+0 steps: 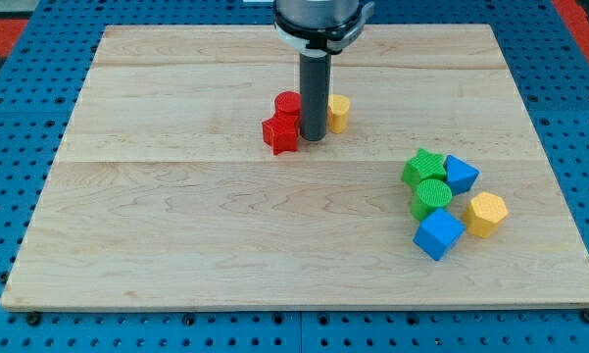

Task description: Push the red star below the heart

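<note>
While my tip [313, 138] rests on the wooden board [176, 235] holding nothing, as a bare rod must, it stands between two red blocks on the view's left and a yellow block [339, 113] on the right. The nearer red piece, probably the red star [280, 133], sits just beside it toward the lower left, touching a red cylinder [288, 104] above. I cannot make out which block is the heart; it may be the yellow one, partly hidden by the rod.

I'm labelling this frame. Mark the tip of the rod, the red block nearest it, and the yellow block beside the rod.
my tip [313, 138]: camera view, the rod's very end.
red block [281, 134]: camera view, its top face.
yellow block [339, 113]: camera view, its visible side.
</note>
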{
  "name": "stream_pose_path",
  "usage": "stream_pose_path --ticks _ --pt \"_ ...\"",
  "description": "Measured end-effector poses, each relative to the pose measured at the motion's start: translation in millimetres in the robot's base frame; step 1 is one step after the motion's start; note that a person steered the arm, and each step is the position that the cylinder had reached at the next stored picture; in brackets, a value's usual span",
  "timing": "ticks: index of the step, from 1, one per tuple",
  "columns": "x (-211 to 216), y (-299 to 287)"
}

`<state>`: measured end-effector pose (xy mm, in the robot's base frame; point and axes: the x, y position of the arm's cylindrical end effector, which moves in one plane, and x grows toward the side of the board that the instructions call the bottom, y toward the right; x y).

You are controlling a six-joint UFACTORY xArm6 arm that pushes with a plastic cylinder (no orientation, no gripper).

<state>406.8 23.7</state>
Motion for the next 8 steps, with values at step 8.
stream_pose_path --ticks 8 --pt "-0.9 -53.3"
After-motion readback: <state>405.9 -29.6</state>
